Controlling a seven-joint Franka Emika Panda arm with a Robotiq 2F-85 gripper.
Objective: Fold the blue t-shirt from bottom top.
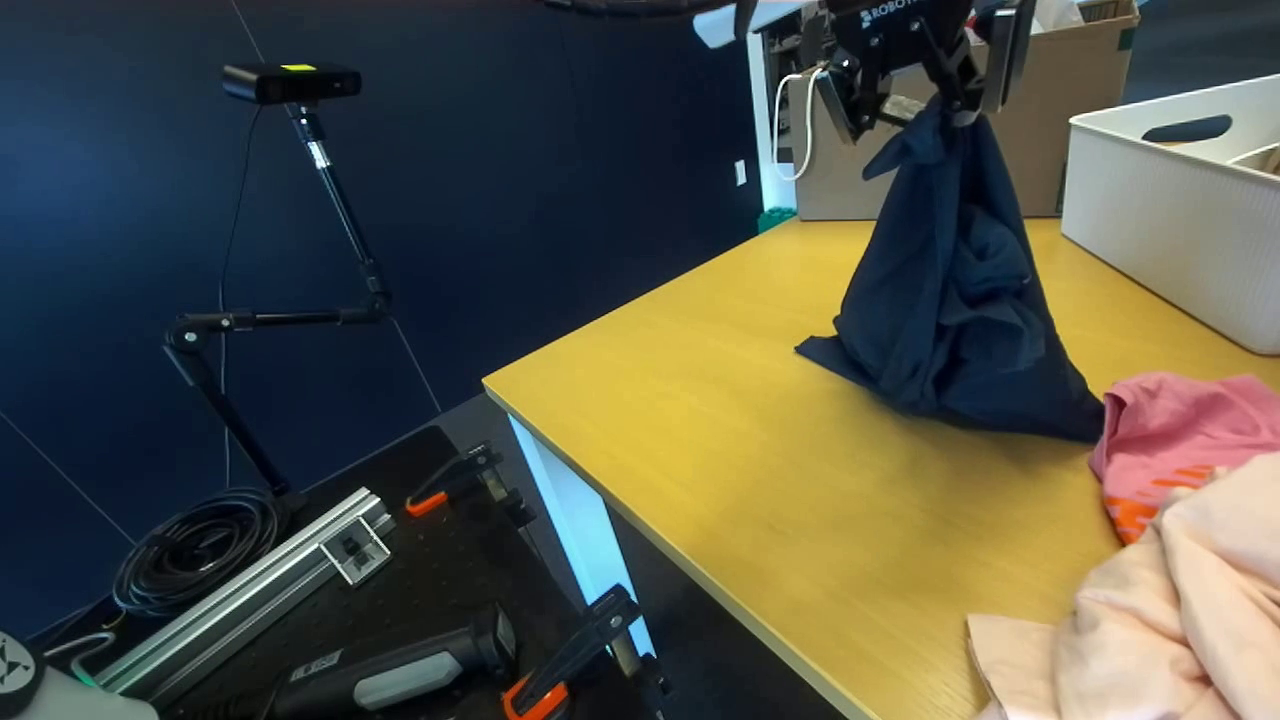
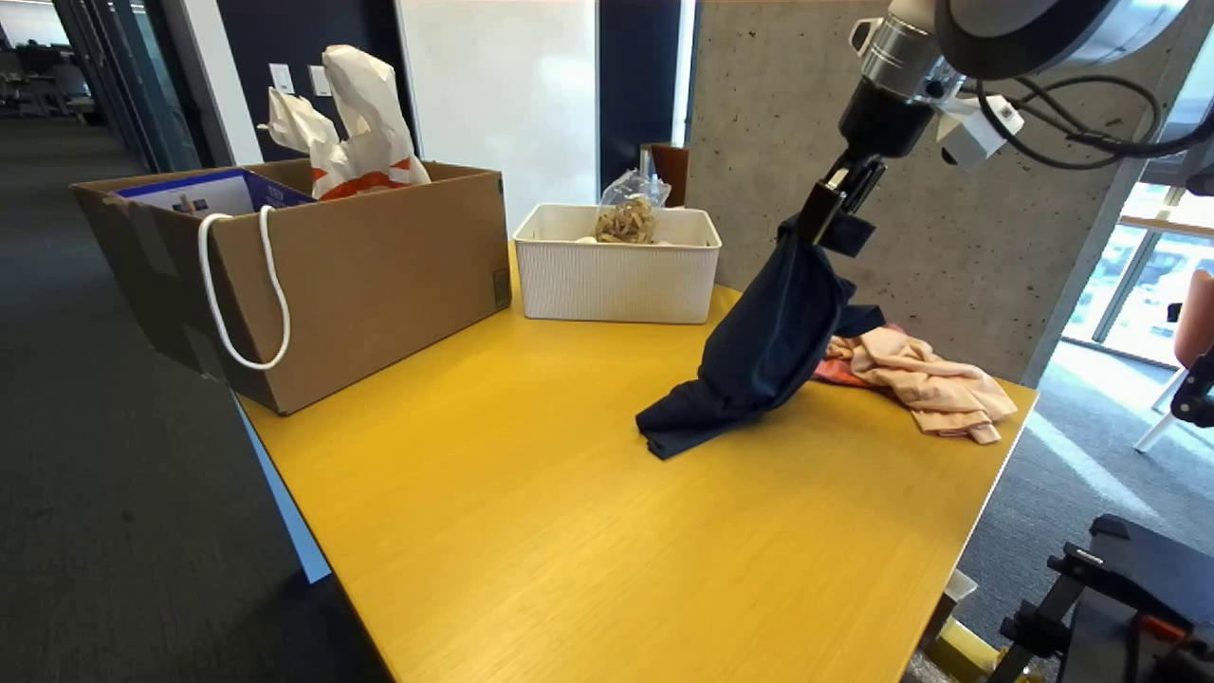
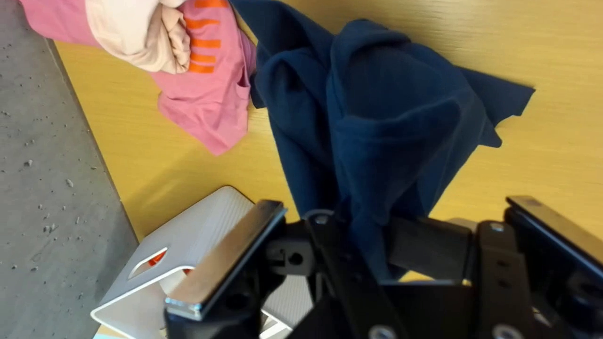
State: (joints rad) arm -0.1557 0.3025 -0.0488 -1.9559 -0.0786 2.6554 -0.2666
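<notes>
The dark navy-blue t-shirt (image 1: 950,300) hangs bunched in a cone from my gripper (image 1: 932,112). Its top is lifted well above the yellow table, and its lower edges rest on the tabletop. In an exterior view (image 2: 759,341) one lower end trails toward the middle of the table. In the wrist view the t-shirt (image 3: 395,89) narrows into the gripper (image 3: 367,245), which is shut on a gathered part of it. The exact pinch is partly hidden by the dark finger parts. The shirt's inner folds are hidden.
A pink cloth (image 1: 1190,420) and a peach cloth (image 1: 1150,640) lie beside the shirt, the pink one close to its lower edge. A white bin (image 2: 616,280) and a large cardboard box (image 2: 379,294) stand on the yellow table (image 2: 569,531). A concrete wall (image 3: 47,188) borders it.
</notes>
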